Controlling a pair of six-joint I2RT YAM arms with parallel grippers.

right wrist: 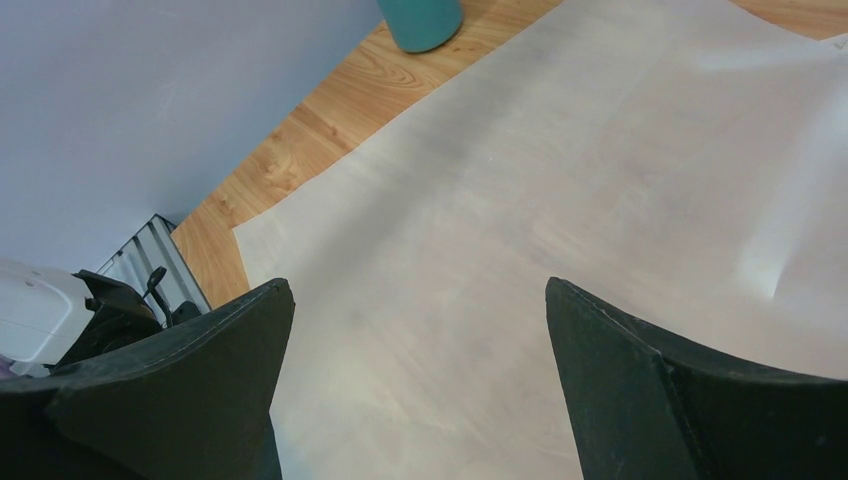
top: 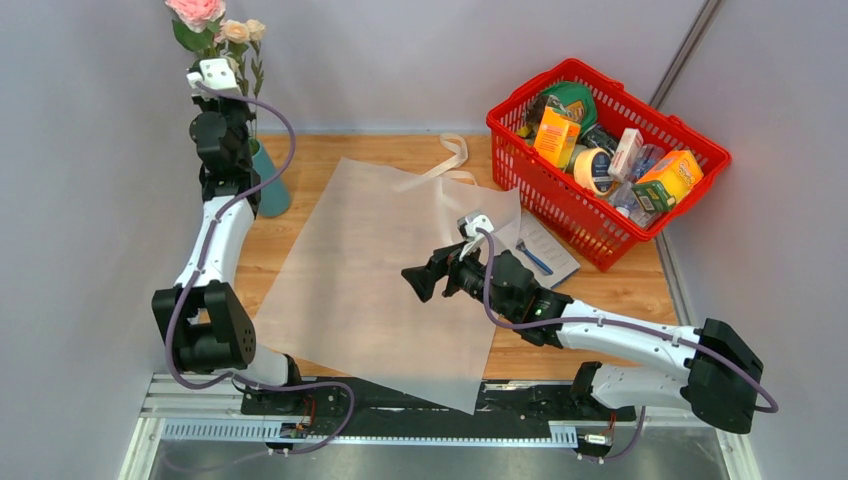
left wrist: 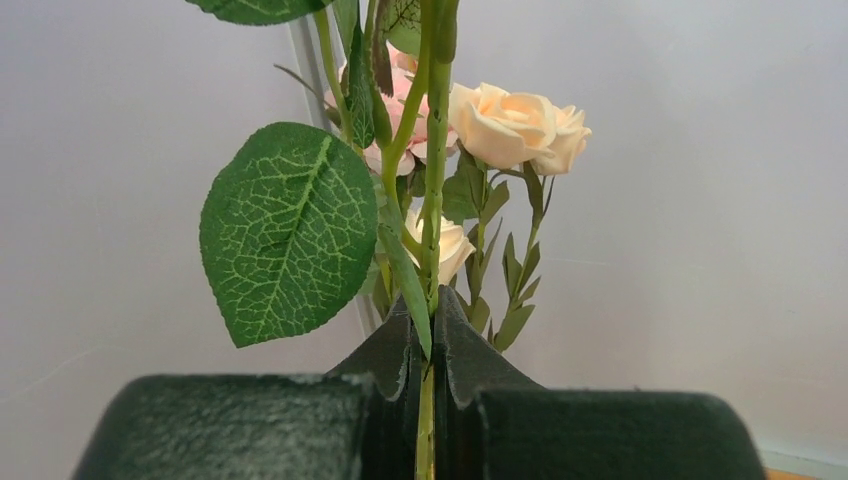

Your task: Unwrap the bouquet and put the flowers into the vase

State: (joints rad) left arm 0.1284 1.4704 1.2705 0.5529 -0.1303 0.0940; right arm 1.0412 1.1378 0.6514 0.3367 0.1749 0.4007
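One paper sheet (top: 380,290) lay spread flat, a red basket (top: 600,150) at its far right and the vase (top: 270,188) at its far left, while the right gripper (top: 413,286) hovered wide open over it and the left gripper (left wrist: 426,330) pinched the flowers (left wrist: 510,125) by their stems above the vase.

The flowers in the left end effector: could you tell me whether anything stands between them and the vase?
Nothing visible does. The flowers hang above the vase in the left end effector; the vase's mouth shows just right of the left arm.
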